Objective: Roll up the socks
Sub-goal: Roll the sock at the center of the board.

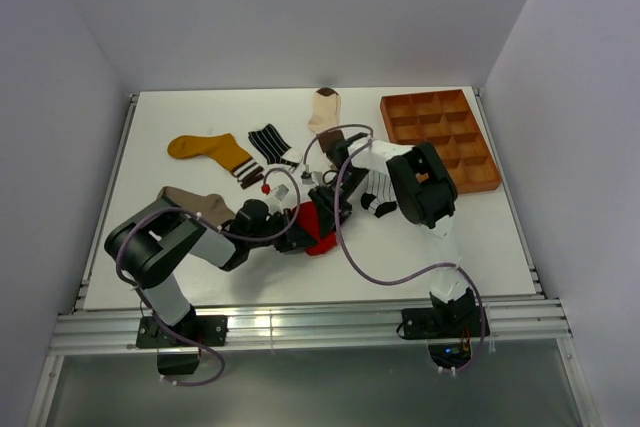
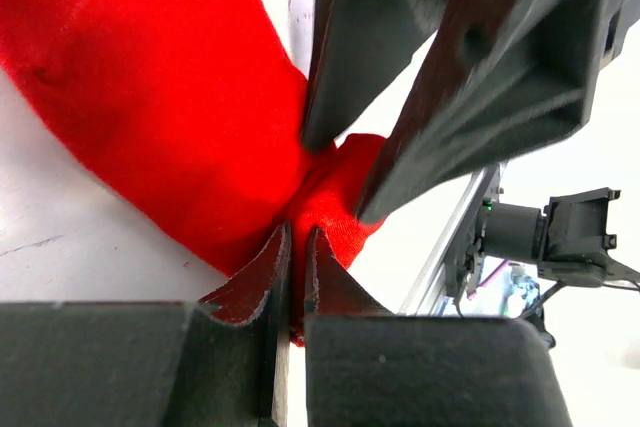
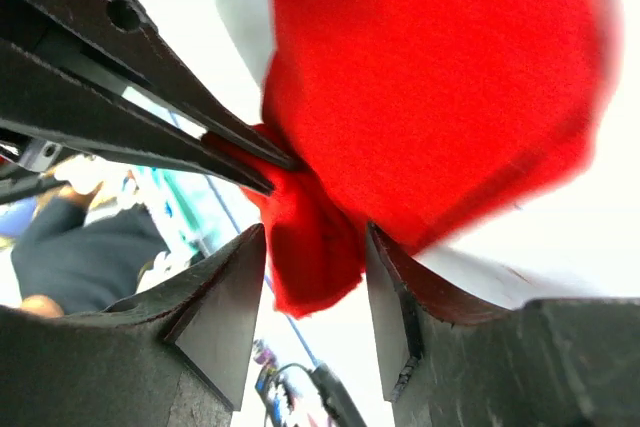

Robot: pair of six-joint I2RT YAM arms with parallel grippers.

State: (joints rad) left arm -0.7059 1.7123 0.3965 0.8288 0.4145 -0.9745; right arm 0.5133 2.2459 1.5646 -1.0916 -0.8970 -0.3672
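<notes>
Left pincer (image 2: pixel 297 247) is pinched nearly closed on the red sock's (image 2: pixel 150 87) end; right pincer (image 3: pixel 315 277) straddles the same bunched end, half open, at the table's (image 1: pixel 450 247) near middle, other socks behind

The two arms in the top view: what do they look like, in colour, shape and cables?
Both arms mix black joints with grey or white links. The left arm is mostly grey-black; the right arm has white links. Purple cables loop along them. The fingers are dark, tapering to points.
</notes>
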